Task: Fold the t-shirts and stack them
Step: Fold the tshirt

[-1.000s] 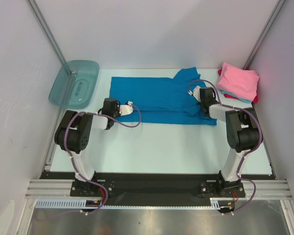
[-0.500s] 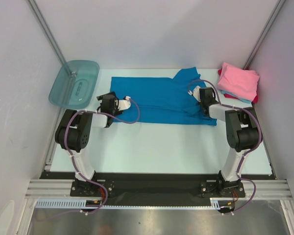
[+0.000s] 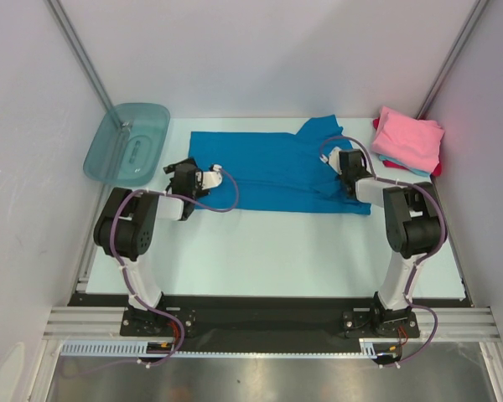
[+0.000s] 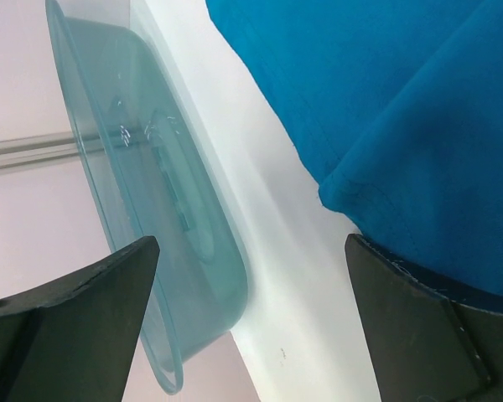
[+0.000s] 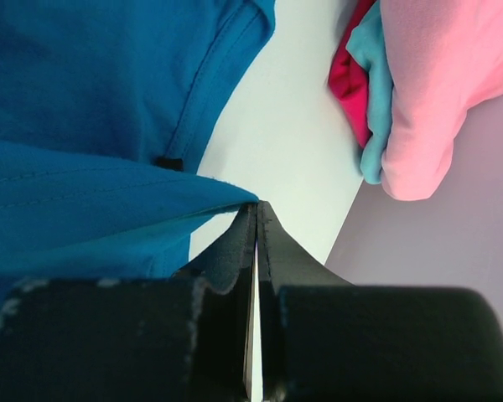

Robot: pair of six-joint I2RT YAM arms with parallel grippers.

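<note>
Right gripper (image 5: 256, 211) pinches the blue shirt (image 3: 268, 167); left gripper (image 4: 250, 244), wide at its opposite edge, has just let go.

The bright blue t-shirt (image 3: 272, 172) lies spread sideways across the far half of the table. It is mostly flat, with one sleeve poking toward the far edge and its near right part rumpled into folds. At the far right corner a folded pink t-shirt (image 3: 409, 138) tops a small stack. Beneath it only the edges of a light blue shirt (image 5: 373, 84) and a red shirt (image 5: 350, 75) show.
</note>
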